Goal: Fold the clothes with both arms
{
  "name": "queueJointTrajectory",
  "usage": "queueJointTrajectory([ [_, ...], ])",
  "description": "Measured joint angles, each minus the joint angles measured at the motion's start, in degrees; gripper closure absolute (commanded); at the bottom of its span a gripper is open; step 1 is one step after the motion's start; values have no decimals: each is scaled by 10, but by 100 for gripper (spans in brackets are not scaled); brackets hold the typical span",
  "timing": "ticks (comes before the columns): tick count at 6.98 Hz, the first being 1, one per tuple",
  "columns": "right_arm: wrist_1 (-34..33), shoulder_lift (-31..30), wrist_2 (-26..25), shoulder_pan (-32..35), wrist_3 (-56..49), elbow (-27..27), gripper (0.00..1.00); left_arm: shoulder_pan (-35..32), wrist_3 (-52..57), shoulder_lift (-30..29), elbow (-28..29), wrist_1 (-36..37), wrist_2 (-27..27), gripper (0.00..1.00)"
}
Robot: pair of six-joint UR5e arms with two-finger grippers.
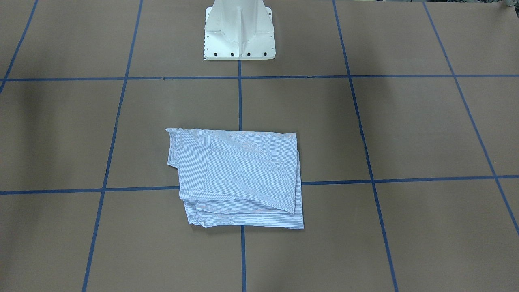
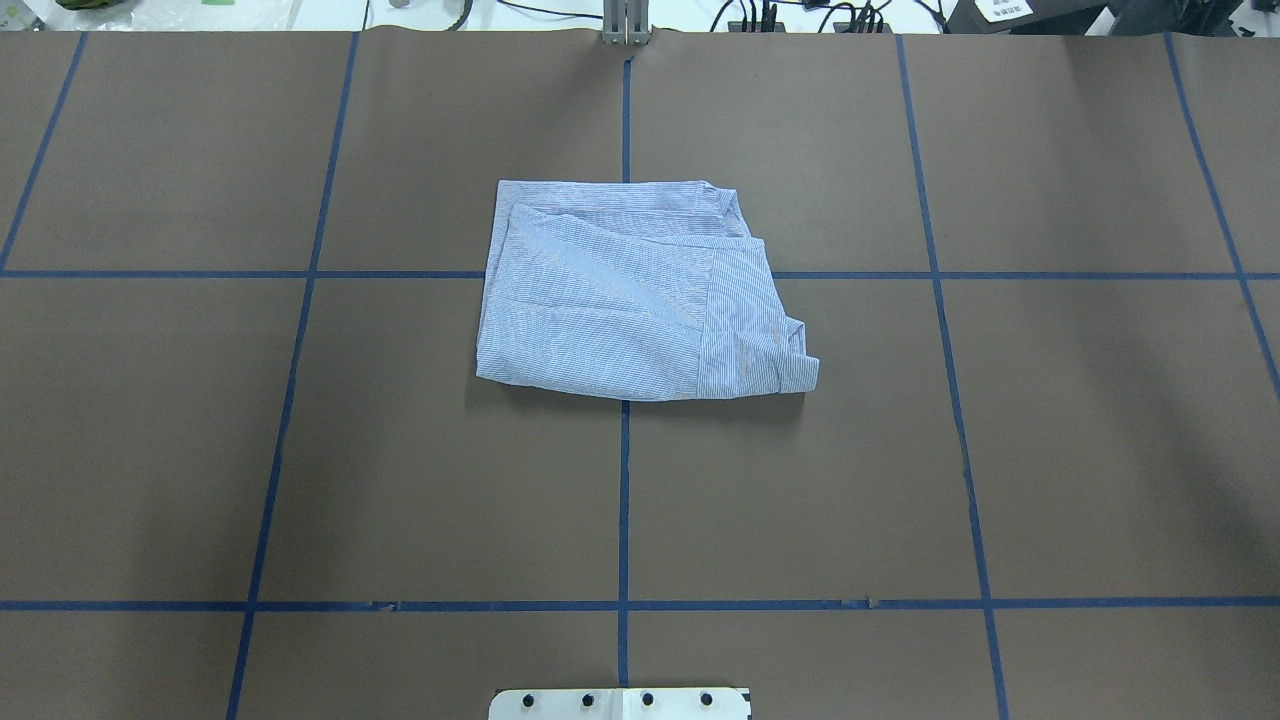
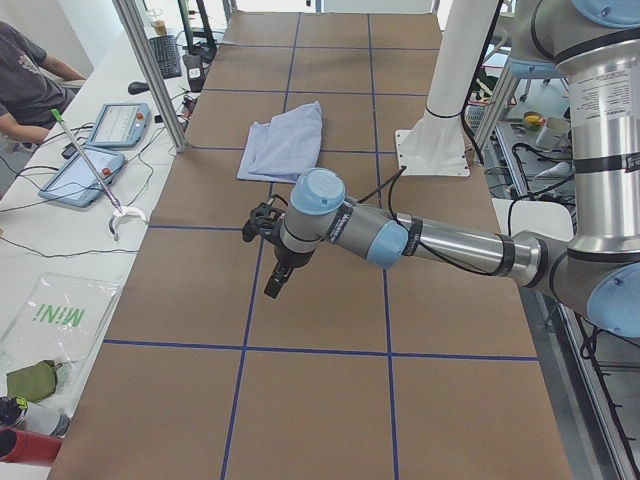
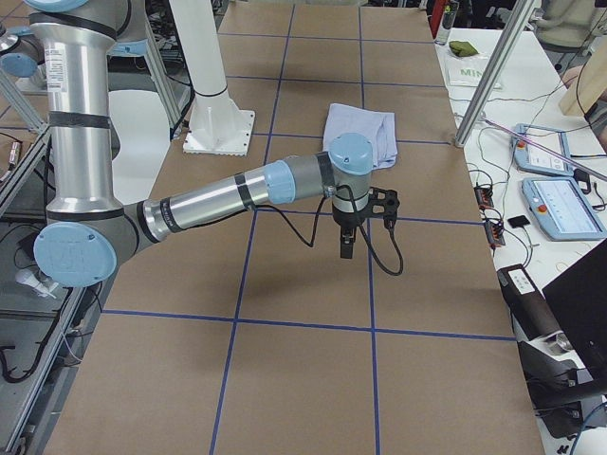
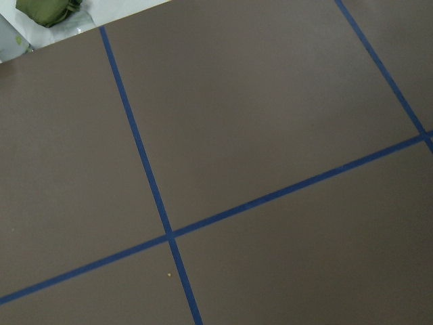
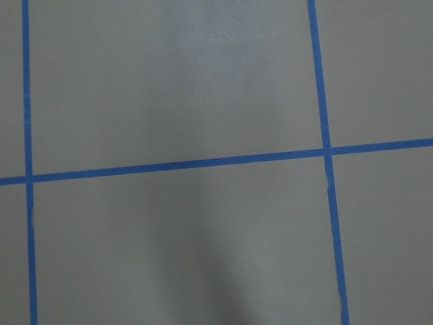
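— Exterior left puts the left arm (image 3: 400,240) nearest us: a smooth grey metal tube with rounded pale blue caps and a black cable. Its left gripper (image 3: 272,285) hangs above the brown paper table (image 3: 330,400).
— Released or clenched?
— We cannot tell; only that side view shows it. The same goes for the right gripper (image 4: 345,248) on the right arm (image 4: 237,194) in exterior right. Its black fingers point down over the paper, and their state is unclear to us.
— And the wrist cameras?
— We get mostly matt brown paper crossed by blue tape (image 6: 176,164).
— Where is the shirt (image 2: 620,300)?
— Farther on, well apart from both grippers. Overhead, we see it lying flat on a tape crossing, beyond the white pedestal base (image 2: 620,703). It is a folded, roughly rectangular stack of soft, finely striped blue-and-white cloth. The layers step at the edges, and one corner juts out at its right near side.
— Any containers?
— On the side bench in exterior left there is a clear plastic bag (image 3: 50,320) with green lettering. We cannot make out its contents. Farther along sit tablets (image 3: 82,175), then a seated person (image 3: 25,70).
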Motion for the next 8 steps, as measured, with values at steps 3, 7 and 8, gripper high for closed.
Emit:
queueJointTrajectory([
  [3,1,-54,-5,0,-60,-1,0,-10,2,-15,64,-1,1,1],
  [7,14,-105,-4,7,-112,-14,0,-46,36,-25,102,-5,1,1],
  [8,15,-105,-4,7,-110,-21,0,-50,17,-24,98,-4,1,1],
])
